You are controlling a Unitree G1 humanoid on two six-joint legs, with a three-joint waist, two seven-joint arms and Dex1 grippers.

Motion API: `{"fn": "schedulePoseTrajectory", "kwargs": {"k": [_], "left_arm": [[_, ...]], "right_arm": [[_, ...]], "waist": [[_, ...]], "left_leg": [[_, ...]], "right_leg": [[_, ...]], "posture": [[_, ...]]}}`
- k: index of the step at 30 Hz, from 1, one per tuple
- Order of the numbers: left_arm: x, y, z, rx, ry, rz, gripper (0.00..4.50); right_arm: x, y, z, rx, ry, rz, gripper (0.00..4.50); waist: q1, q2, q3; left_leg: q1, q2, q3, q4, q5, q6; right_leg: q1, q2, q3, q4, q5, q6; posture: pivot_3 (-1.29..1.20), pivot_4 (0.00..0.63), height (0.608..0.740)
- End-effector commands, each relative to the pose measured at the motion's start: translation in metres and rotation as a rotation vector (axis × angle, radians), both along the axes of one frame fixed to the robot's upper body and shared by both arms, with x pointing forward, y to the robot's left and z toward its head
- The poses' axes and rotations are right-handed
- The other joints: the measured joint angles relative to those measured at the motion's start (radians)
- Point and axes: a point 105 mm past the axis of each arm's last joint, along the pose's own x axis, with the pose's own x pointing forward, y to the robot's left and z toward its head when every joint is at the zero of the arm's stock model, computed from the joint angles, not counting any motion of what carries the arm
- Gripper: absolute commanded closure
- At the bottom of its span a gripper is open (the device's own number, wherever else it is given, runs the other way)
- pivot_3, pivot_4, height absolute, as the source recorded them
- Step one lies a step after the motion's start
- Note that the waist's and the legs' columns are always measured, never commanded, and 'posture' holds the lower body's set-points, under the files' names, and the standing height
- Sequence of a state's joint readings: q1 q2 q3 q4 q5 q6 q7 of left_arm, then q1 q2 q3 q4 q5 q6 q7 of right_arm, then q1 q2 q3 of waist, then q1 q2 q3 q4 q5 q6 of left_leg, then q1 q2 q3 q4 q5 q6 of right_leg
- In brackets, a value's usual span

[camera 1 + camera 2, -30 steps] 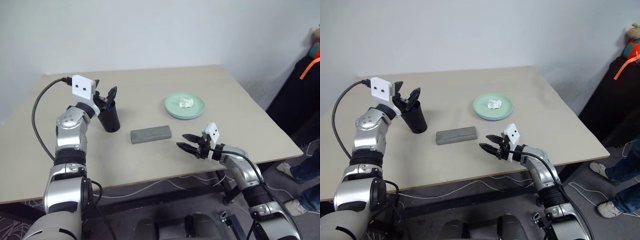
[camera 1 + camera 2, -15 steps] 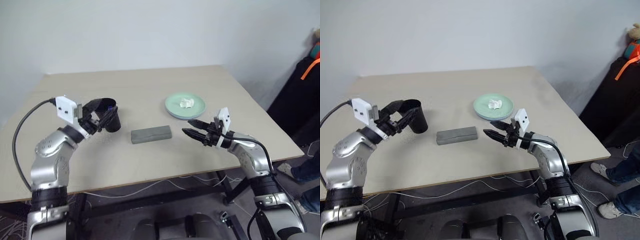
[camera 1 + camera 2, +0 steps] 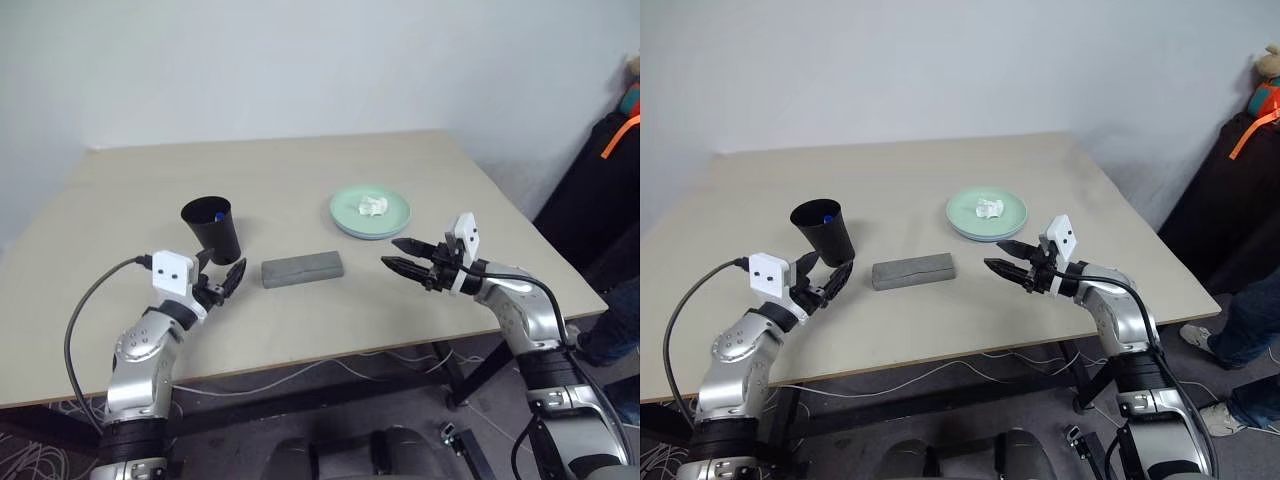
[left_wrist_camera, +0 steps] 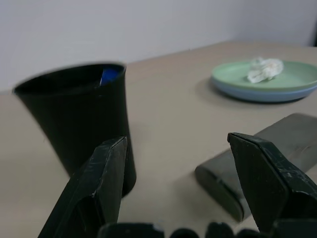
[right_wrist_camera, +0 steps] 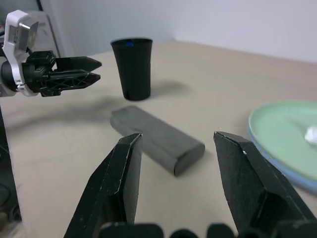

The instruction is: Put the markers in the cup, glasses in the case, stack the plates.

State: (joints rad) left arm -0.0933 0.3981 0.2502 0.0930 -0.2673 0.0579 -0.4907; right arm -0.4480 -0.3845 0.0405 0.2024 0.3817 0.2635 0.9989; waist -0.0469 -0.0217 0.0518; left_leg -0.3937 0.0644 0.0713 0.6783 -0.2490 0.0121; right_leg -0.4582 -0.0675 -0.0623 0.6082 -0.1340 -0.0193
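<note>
Table: beige wooden table [image 3: 300,170] | plates: mint-green round plate stacked on light-blue one [image 3: 369,213], centre right | case: grey oblong box [image 3: 302,268], closed, mid-frame | cup: black tapered tumbler [image 3: 213,229], blue-capped marker [image 3: 217,214] inside, centre left | left gripper [image 3: 232,279] open, empty | right gripper [image 3: 397,254] open, empty | step: all three seem finished; next: pull arms back.

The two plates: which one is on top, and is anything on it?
The mint green plate sits on top, carrying a small white paper wad. The light blue plate lies beneath it, only its rim peeking out.
</note>
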Motion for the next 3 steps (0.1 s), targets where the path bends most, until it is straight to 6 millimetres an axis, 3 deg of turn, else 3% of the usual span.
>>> {"fn": "schedulePoseTrajectory", "kwargs": {"k": [1, 3], "left_arm": [[-0.0005, -0.0010, 0.0020, 0.002, -0.047, 0.049, 1.07], [-0.0013, -0.0055, -0.0013, 0.002, -0.045, 0.049, 1.07]], "right_arm": [[-0.0002, -0.0023, 0.0175, 0.004, -0.054, 0.007, 2.00], [0.0003, -0.0032, 0.0175, -0.001, -0.049, 0.009, 2.00]], "waist": [[0.000, 0.000, 0.000], [0.000, 0.000, 0.000]], "left_leg": [[0.000, 0.000, 0.000, 0.000, 0.000, 0.000], [0.000, 0.000, 0.000, 0.000, 0.000, 0.000]], "right_leg": [[0.000, 0.000, 0.000, 0.000, 0.000, 0.000], [0.000, 0.000, 0.000, 0.000, 0.000, 0.000]], "posture": [[0.00, 0.000, 0.740], [0.00, 0.000, 0.740]]}}
